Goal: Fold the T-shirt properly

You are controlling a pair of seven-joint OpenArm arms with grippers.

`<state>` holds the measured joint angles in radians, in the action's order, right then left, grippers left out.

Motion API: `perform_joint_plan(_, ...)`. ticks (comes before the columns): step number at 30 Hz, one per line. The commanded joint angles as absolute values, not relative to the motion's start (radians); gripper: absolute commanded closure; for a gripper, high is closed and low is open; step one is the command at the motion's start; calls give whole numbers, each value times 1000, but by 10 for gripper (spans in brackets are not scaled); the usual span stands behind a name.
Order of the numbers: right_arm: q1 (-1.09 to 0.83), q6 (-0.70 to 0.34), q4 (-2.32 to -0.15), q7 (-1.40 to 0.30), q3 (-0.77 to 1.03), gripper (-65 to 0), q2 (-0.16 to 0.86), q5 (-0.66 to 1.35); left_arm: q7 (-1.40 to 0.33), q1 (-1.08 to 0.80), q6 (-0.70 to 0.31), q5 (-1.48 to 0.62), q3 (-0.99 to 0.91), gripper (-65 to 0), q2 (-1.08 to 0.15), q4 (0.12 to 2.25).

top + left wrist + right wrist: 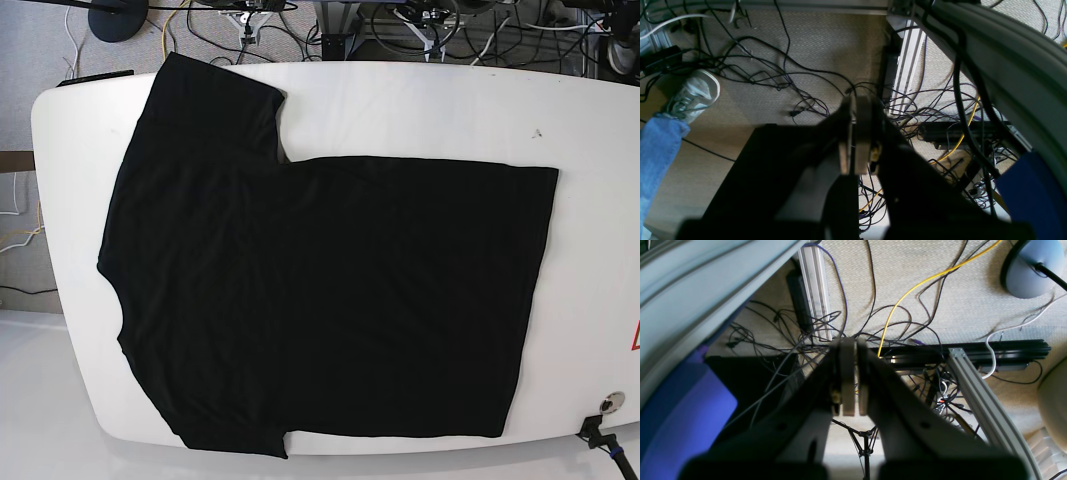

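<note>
The black T-shirt (320, 290) lies spread flat on the white table (420, 110) in the base view, collar and sleeves to the left, hem to the right. One sleeve reaches the far left edge, the other the near edge. Both grippers show at the top edge of the base view. My left gripper (855, 133) is shut and empty, hanging over the carpeted floor beside the table. My right gripper (850, 380) is also shut and empty above the floor. The shirt does not show in either wrist view.
Tangled cables (790, 76) and aluminium frame rails (977, 390) lie on the floor under both grippers. A person's shoe and jeans leg (690, 96) stand at the left of the left wrist view. A lamp base (1030, 270) sits on the carpet.
</note>
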<state>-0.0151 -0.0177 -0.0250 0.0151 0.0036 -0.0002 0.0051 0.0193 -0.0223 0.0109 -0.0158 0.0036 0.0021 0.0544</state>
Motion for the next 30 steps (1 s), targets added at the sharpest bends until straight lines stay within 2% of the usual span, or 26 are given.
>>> perform_joint_plan(1,-15,-16,-25,11,5,-6,2,8,22,-22,13,-10,6,-13,2,55)
perform_joint_plan(30,-40,-23,-27,37,5,-1,12,-1,7,-39,13,-15,8,-7,-6,57)
